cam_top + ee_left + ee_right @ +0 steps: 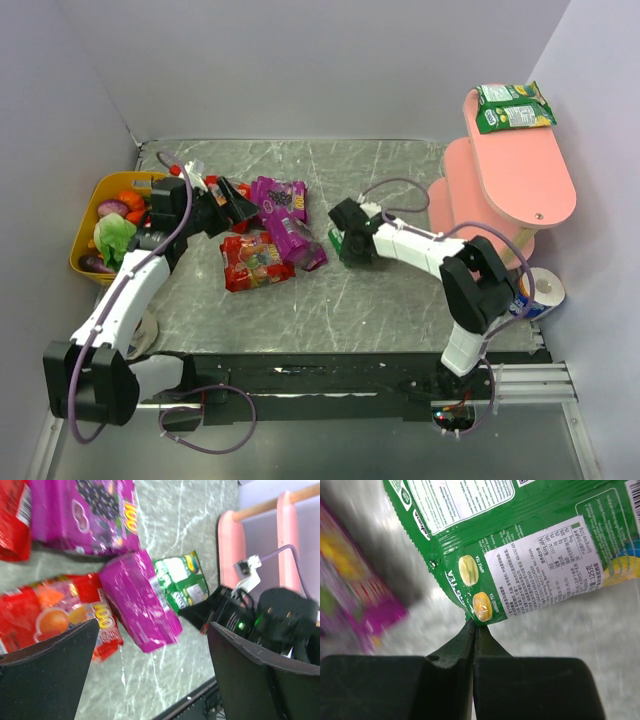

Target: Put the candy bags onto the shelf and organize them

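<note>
On the grey table (pixel 400 300), right claw (pixel 475 625) pinches the green candy bag (pixel 520 555); left claw (pixel 152 625) gapes wide.

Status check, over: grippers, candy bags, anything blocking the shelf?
Right gripper shut on green bag corner. Left gripper open above red bag, purple bags. Nothing seen blocking shelf.

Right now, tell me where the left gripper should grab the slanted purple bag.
Probably its near free end, from above: the purple bag lies flat and slanted, that end resting on bare table, its sides crowded by the red bag and green bag.
</note>
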